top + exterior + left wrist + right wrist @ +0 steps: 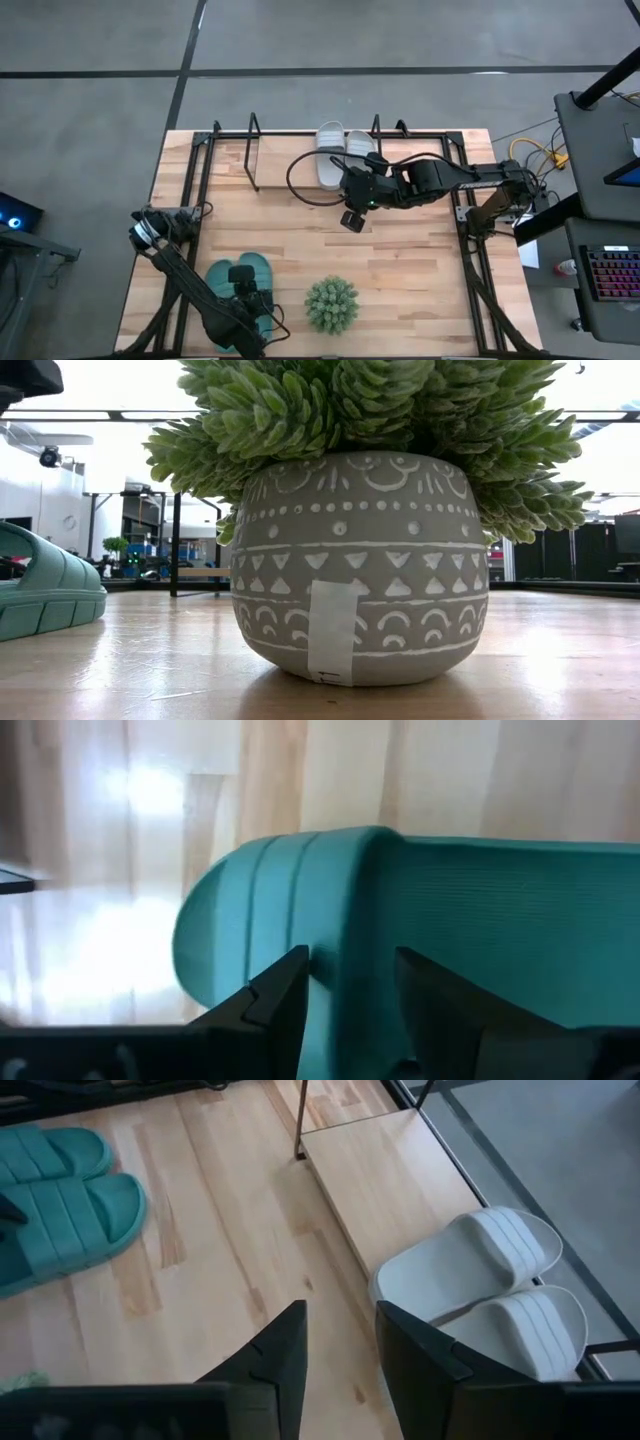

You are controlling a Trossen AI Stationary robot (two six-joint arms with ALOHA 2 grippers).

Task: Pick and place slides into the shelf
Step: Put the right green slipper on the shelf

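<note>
1. The wooden table carries the shelf at its far edge. The shelf is a low rack of thin black wire with a light wooden board as its base.
2. The two pale grey slides lie side by side on the right part of the shelf board. In the right wrist view these grey slides rest on the board with their straps up, touching each other.
3. The left part of the shelf board is bare wood.
4. The two teal slides are on the table near the front edge, on the left side, well apart from the shelf. In the right wrist view they lie next to each other.
5. The left gripper is low over the teal slides. In the left wrist view its fingers stand apart, with the strap of one teal slide between them. I cannot tell if the fingers already press the strap, so the slide is not clearly held.
6. The right gripper hangs above the table in front of the shelf, just beside the grey slides. Its two fingers are a little apart and there is nothing between them.
7. A spiky green plant in a grey patterned pot stands near the front edge, just to the right of the teal slides. In the low view the toe of one teal slide shows to the left of the pot.
</note>
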